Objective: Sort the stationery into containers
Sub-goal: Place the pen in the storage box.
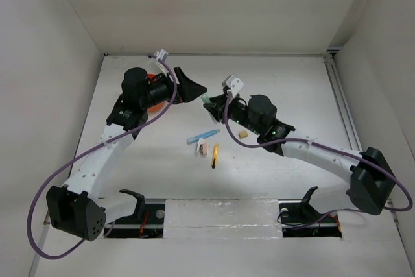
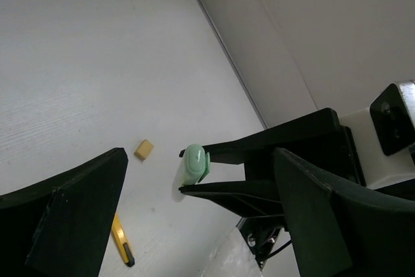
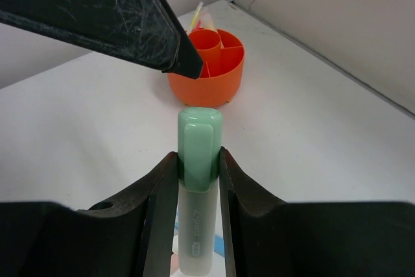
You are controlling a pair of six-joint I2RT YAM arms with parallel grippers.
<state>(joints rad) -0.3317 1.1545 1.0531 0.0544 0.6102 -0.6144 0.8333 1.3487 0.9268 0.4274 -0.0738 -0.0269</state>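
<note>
Claw on right arm (image 3: pixel 196 159) pinches green marker (image 3: pixel 199 128) facing orange tub (image 3: pixel 217 85)

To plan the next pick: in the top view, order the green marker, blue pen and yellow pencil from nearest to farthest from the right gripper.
1. green marker, clamped in the right gripper itself.
2. blue pen, below it in the view.
3. yellow pencil, lower still.
</note>
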